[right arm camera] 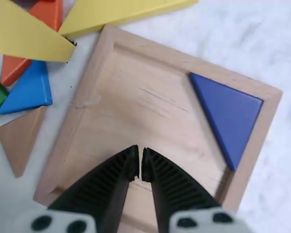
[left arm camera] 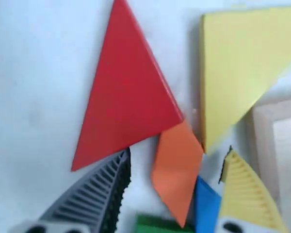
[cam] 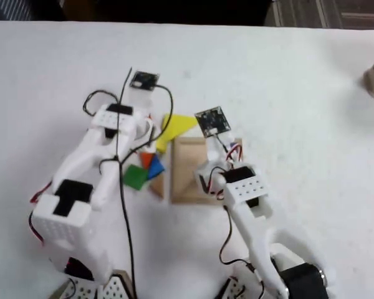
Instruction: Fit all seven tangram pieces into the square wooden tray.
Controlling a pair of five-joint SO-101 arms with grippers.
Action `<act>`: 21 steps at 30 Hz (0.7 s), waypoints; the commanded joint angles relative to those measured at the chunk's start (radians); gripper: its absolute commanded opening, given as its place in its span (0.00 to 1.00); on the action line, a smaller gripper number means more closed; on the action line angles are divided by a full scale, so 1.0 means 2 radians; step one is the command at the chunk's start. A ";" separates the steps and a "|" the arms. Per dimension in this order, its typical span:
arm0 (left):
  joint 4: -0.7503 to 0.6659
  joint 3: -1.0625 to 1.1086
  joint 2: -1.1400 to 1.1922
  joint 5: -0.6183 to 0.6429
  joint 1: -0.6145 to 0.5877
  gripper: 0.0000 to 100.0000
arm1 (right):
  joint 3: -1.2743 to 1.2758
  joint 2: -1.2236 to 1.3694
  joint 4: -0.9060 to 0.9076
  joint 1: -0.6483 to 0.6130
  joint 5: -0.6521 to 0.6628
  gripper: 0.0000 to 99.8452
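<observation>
The right gripper (right arm camera: 139,162) has its jaws together, empty, over the wooden tray (right arm camera: 94,73), with a blue triangle (right arm camera: 228,114) lying in it beyond the tips. The left gripper (left arm camera: 177,155) stands spread astride the orange piece (left arm camera: 177,179), the red triangle (left arm camera: 126,102) just beyond. A green piece (left arm camera: 157,224) near its fingers is cut off.

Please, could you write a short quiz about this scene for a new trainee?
1. True or false: the wooden tray already holds all seven tangram pieces.
2. Where does the dark blue triangle lie? A) on the bare table B) inside the tray C) held in a gripper
3. Fill in: the piece between the left gripper's open fingertips is the ____ parallelogram.
Key: 1 false; 2 B; 3 orange.
</observation>
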 commanded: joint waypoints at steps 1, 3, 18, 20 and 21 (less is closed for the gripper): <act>0.004 -0.060 0.017 -0.008 -0.008 0.32 | -0.032 -0.035 0.016 -0.003 0.002 0.02; 0.005 -0.077 0.030 -0.008 -0.008 0.32 | -0.032 -0.044 0.025 -0.003 0.002 0.02; 0.051 -0.096 0.040 -0.195 0.012 0.32 | -0.032 -0.047 0.024 0.000 0.004 0.02; 0.065 -0.091 0.039 -0.210 0.018 0.32 | -0.032 -0.047 0.024 0.002 0.005 0.02; 0.070 -0.091 0.039 -0.217 0.018 0.32 | -0.032 -0.047 0.024 0.002 0.005 0.02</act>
